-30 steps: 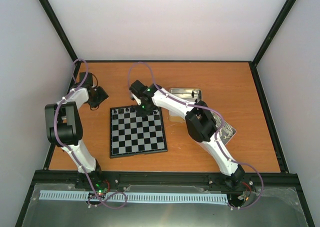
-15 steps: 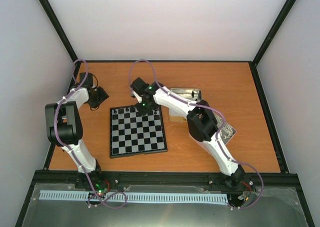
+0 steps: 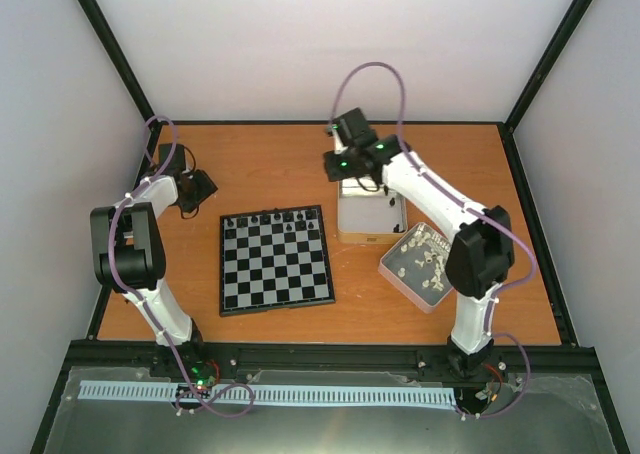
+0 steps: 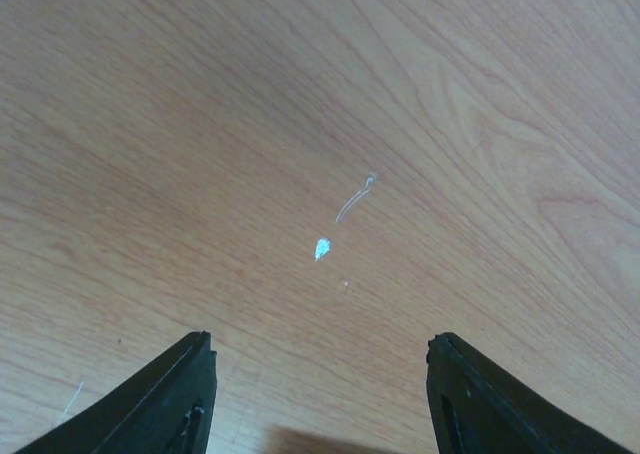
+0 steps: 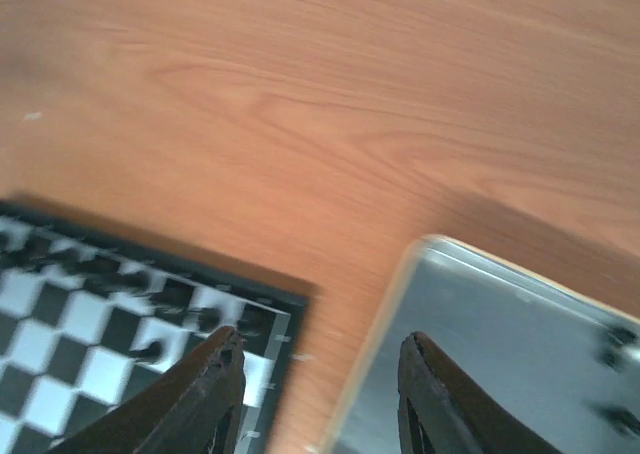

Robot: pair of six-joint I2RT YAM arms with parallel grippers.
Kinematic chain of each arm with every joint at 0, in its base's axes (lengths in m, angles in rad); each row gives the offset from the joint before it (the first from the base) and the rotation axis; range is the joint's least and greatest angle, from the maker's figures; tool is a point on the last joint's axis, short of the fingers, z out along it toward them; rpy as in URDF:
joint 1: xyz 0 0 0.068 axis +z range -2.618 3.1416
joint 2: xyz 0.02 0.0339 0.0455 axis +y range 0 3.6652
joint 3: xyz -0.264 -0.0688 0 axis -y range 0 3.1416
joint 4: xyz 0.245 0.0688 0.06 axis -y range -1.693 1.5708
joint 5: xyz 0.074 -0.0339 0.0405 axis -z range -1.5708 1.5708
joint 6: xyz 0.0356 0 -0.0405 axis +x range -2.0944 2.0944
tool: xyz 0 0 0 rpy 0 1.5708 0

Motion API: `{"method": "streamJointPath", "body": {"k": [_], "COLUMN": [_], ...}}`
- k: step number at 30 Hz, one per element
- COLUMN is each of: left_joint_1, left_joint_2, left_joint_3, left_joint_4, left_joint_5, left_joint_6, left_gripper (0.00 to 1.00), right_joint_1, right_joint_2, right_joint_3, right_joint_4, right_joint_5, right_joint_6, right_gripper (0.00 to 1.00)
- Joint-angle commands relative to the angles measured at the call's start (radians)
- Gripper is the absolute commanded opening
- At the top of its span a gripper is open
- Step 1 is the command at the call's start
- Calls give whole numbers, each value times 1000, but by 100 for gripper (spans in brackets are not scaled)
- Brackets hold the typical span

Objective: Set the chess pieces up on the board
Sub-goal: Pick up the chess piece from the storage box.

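We find the board (image 3: 275,264) at centre frame on the table (image 3: 250,164), with black chess pieces (image 3: 268,217) lined along its upper edge. The right gripper (image 5: 320,339) hangs above the upper end of a silver tin (image 3: 365,219), just right of the board. Its jaws stand apart with nothing between them. Two dark shapes (image 5: 618,342) in that tin are too blurred to identify. A second tin (image 3: 385,270), lower right, holds cream-white pieces (image 3: 425,254). The left gripper (image 4: 320,341) sits at upper left, well clear of the board, over bare wood, jaws parted and empty.
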Motion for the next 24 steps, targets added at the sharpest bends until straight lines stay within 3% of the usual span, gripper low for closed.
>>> {"method": "streamJointPath", "body": {"k": [1,11,15,24], "left_joint_1": [6,6,6,6], "left_joint_2": [-26,-142,-219,-416], "left_joint_3": [15,-44,-86,-224], "left_joint_4": [47,150,157,209], "left_joint_5": [-10,-23,-22,-7], "left_joint_6": [2,-2,17,71], "left_gripper": [59,59,59,60], "right_joint_1": [-106,-276,-299,-314], "right_joint_2": [-64,-152,-154,-73], "right_joint_3": [-150,-306,-303,-264], "right_joint_4": [40,-14,-23,-29], "right_joint_5": [55,92,173,109], "right_joint_6": [118,149,239,245], "right_gripper": [43,42,37,29]}}
